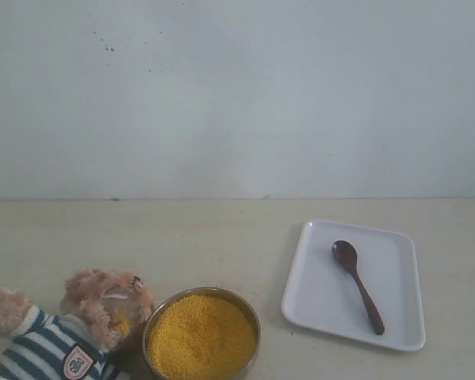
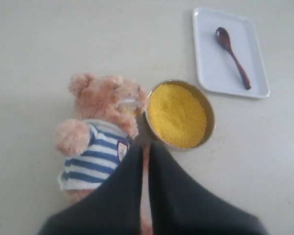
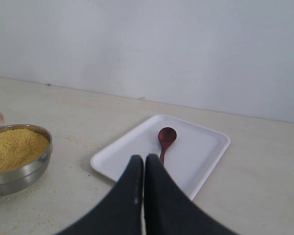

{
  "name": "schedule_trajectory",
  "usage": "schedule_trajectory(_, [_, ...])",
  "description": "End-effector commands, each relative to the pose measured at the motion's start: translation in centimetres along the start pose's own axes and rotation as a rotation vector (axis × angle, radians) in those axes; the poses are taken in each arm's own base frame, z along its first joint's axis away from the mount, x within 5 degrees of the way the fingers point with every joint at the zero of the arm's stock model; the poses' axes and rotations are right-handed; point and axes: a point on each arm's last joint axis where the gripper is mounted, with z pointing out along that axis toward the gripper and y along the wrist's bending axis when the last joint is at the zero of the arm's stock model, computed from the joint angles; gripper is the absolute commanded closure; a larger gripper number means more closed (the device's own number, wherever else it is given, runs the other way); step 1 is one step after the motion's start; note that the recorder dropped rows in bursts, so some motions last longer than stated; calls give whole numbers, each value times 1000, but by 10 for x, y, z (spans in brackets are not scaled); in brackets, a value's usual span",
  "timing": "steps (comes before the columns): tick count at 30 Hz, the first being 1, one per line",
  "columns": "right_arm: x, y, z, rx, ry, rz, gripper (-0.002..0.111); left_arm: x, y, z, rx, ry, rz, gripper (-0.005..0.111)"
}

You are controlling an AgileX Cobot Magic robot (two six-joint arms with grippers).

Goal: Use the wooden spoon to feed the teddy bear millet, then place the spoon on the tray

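The wooden spoon (image 1: pixel 357 285) lies on the white tray (image 1: pixel 317 297) at the right, its bowl toward the far side. The teddy bear (image 1: pixel 79 328) in its striped shirt leans at the lower left, its snout next to the metal bowl of yellow millet (image 1: pixel 200 336). Neither gripper shows in the exterior view. My left gripper (image 2: pixel 145 147) is shut and empty above the bear (image 2: pixel 100 122) and the bowl (image 2: pixel 176 115). My right gripper (image 3: pixel 143 159) is shut and empty, hanging over the near part of the tray (image 3: pixel 206 152) and hiding the spoon's (image 3: pixel 166 137) handle.
A plain pale wall stands behind the beige tabletop (image 1: pixel 182 237). A few stray millet grains lie on the table by the bowl (image 3: pixel 44 196). The bear and the bowl sit close to the table's front edge.
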Motion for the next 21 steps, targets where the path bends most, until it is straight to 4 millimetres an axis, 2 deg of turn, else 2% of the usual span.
schedule_trajectory(1, [-1,0,0,2,-10,-7,108,3,-15,-10,52,-84,74,103])
schedule_trajectory(8, [-1,0,0,2,-10,-7,108,16,-17,-7,61,-308,74,103])
schedule_trajectory(15, [-1,0,0,2,-10,-7,108,51,-8,14,81,-436,36,103])
schedule_trajectory(21, [-1,0,0,2,-10,-7,108,81,-2,21,68,-475,81,103])
